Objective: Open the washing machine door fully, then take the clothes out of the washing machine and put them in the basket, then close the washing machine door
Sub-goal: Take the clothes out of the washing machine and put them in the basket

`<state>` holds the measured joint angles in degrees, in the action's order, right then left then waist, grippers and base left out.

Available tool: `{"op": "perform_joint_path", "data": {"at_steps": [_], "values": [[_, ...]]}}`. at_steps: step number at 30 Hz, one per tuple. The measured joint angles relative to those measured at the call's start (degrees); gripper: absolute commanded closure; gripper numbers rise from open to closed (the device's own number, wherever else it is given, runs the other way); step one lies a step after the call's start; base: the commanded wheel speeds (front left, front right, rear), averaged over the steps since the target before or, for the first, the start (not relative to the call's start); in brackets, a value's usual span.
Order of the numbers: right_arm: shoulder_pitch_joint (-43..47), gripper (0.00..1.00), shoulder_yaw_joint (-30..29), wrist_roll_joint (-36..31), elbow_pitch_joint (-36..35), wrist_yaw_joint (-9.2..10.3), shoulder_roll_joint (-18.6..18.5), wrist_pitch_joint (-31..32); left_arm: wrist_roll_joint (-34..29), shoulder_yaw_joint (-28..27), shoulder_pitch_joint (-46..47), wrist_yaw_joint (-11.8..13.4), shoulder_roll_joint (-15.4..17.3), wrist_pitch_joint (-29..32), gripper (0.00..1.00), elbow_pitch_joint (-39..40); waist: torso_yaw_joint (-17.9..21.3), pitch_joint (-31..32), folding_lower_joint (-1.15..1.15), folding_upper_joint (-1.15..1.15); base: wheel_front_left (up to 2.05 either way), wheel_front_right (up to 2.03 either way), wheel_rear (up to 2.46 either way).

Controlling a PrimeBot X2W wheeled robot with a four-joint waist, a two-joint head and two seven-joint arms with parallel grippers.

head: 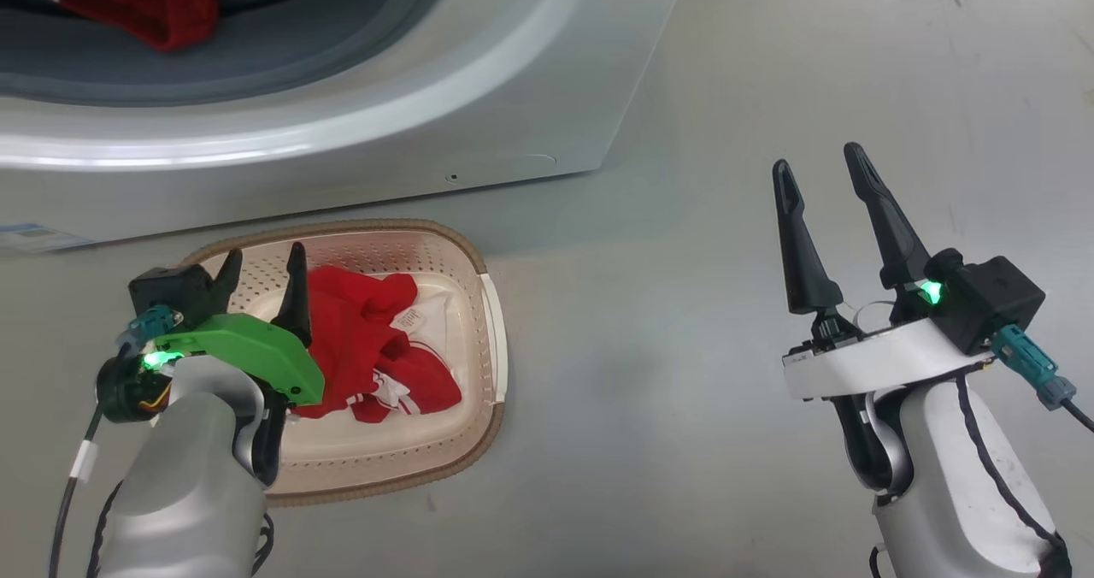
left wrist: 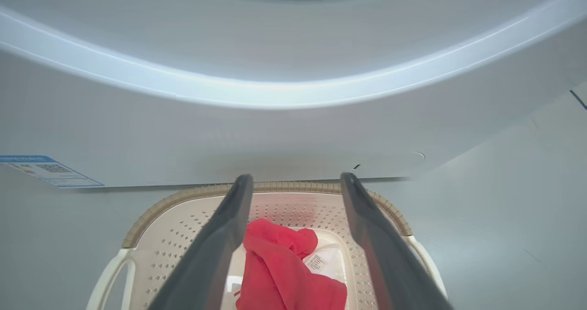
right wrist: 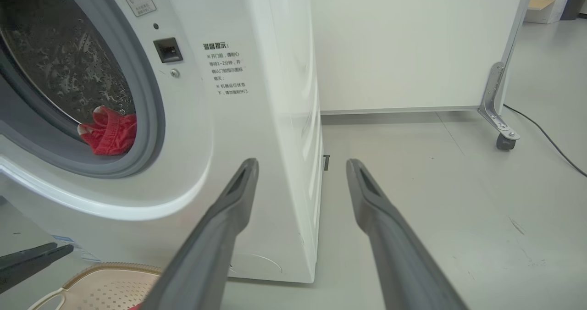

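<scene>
Left end effector (head: 263, 255), released, hangs over the basket (head: 466, 244) holding red clothes (head: 359, 330); right end effector (head: 817, 159), released, above floor (head: 684, 390); washing machine (head: 479, 91) holds another garment (head: 145, 1).

Red clothes (head: 359, 347) (white trim), cream brown-rimmed basket (head: 402, 246), white washing machine (head: 479, 116)

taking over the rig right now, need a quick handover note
Left gripper: jaws open, empty, over the basket.
Right gripper: jaws open, empty, above the floor, to the right of the washing machine.
Done: the porthole is uncovered; one red garment lies in the basket.
Left: a second red garment sits at the porthole's lower edge. Move it to the basket, then close the door.
</scene>
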<state>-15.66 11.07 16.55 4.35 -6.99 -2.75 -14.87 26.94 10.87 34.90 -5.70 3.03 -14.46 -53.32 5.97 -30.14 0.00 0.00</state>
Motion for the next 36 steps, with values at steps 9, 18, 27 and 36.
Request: {"op": "perform_joint_path", "data": {"at_steps": [9, 18, 27, 36], "values": [[4.2, 0.0, -1.9, -0.8, 1.9, -0.01, -0.6, 0.0, -0.9, -1.0, -3.1, -0.1, -0.3, -0.2, 0.0, 6.3, -2.5, 6.5, 0.0, 0.0, 0.0, 0.0, 0.0], [9.1, 0.0, -3.1, -1.2, 3.3, -0.01, -0.5, 0.0, -5.2, -3.1, -7.5, 1.4, -0.2, -0.2, 0.0, 20.2, -5.0, 13.8, 0.0, 0.0, 0.0, 0.0, 0.0], [12.3, 0.0, -3.2, -1.9, 4.1, -0.01, -0.4, 0.0, -7.6, -3.1, -15.0, 2.2, -0.2, -0.2, 0.0, 27.6, -6.5, 19.6, 0.0, 0.0, 0.0, 0.0, 0.0], [15.7, 0.0, -4.1, -2.2, 4.0, -0.01, -0.3, 0.0, -8.7, -1.3, -23.5, 2.9, -0.2, -0.2, 0.0, 32.2, -7.2, 24.3, 0.0, 0.0, 0.0, 0.0, 0.0]]}}
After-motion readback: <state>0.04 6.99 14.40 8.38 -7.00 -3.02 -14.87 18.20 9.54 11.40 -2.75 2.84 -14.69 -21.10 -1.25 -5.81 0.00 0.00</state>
